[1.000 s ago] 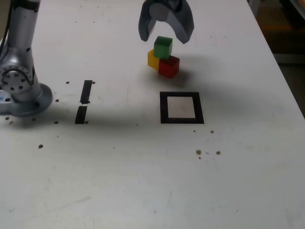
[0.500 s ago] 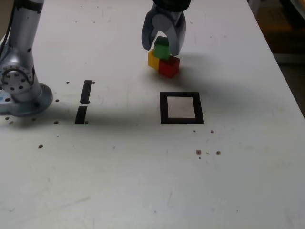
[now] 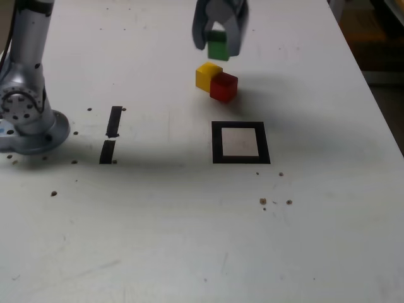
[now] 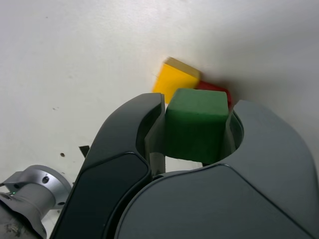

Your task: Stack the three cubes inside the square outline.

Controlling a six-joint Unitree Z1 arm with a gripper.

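In the exterior view, the arm base [image 3: 28, 120] stands near the tabletop's [image 3: 189, 240] left edge, its column rising out of frame. Just to its right, toward the middle, two short black tape strips [image 3: 111, 134] lie end to end, with dark specks scattered on the white surface around them.

Further right, toward the far edge, the gripper [image 3: 218, 45] hangs above the tabletop with its fingers [image 3: 201, 28] closed on the green cube [image 3: 218, 47], one finger on each side of it. The cube is lifted clear of the other two. In the wrist view the green cube [image 4: 195, 123] sits squarely between the dark fingers [image 4: 129, 149], both pressing against its sides.

Below and slightly nearer, the yellow cube [image 3: 207, 76] and the red cube [image 3: 223, 87] rest on the tabletop, touching each other, the red one at the yellow one's near-right side. In the wrist view the yellow cube [image 4: 175, 79] and a sliver of the red cube [image 4: 213, 88] show past the green one.

Nearer than those cubes, apart from them, lies the outline [image 3: 216, 142], a black square frame with a white centre and nothing inside it. A few specks dot the surface just nearer than it and to its right.
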